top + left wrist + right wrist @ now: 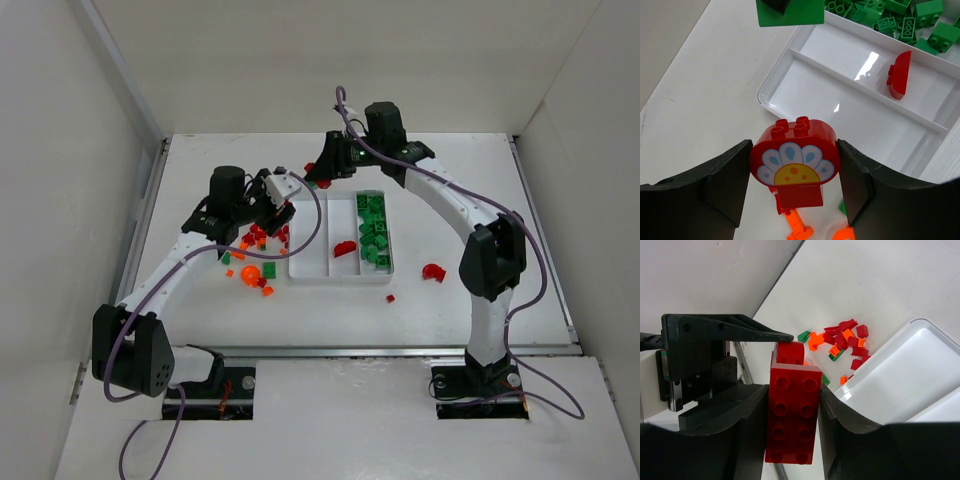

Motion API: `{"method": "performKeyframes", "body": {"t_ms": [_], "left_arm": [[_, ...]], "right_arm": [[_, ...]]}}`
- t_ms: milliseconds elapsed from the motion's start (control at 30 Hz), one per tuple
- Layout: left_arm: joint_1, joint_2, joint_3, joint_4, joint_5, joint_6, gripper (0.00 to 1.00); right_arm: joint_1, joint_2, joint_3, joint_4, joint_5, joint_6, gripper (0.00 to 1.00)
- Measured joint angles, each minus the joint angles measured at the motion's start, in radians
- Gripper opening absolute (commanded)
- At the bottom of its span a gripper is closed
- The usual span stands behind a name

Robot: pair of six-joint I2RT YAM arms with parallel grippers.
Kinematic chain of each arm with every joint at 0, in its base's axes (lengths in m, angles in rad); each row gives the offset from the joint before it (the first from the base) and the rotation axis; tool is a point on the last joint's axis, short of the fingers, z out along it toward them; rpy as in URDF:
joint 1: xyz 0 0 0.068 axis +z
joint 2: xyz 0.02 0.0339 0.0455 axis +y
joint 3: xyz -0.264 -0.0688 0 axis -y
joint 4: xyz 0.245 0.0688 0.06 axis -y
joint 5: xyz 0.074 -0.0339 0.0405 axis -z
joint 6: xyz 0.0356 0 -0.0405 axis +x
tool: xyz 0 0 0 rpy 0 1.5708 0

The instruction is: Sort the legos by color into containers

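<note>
My left gripper (272, 205) (795, 152) is shut on a dark red rounded lego with a flower print (795, 160), just left of the white tray (303, 262) (771, 90). My right gripper (322, 168) (794, 390) is shut on a long dark red eight-stud brick (792, 412) by the tray's far left corner. Loose red, orange and green legos (258, 245) (840, 337) lie left of the tray. The left compartment (840, 107) holds nothing, the middle one holds a curved red piece (345, 248) (900, 75), and the right one holds green bricks (375, 235) (900, 17).
A curved red piece (433, 272) and a small red one (390, 298) lie right of the tray. An orange round piece (248, 273) sits near the pile. A flat green piece (790, 12) shows beyond the tray's corner. White walls enclose the table.
</note>
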Motion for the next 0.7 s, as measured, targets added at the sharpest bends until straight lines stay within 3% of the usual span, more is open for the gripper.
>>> {"method": "performKeyframes", "body": {"t_ms": [233, 433, 567, 700], "left_arm": [[0.007, 0.0, -0.003, -0.001, -0.047, -0.008, 0.0], [0.125, 0.085, -0.041, 0.002, -0.138, -0.009, 0.0], [0.158, 0.217, -0.08, -0.018, -0.186, 0.027, 0.17], [0.156, 0.257, -0.106, -0.042, -0.182, 0.071, 0.49]], "right_arm": [[0.0, -0.001, -0.011, -0.028, 0.064, -0.016, 0.09], [0.0, -0.002, -0.047, -0.097, 0.135, -0.06, 0.08], [0.0, -0.002, -0.059, -0.12, 0.163, -0.079, 0.07], [0.0, -0.003, -0.062, -0.138, 0.184, -0.09, 0.07]]}}
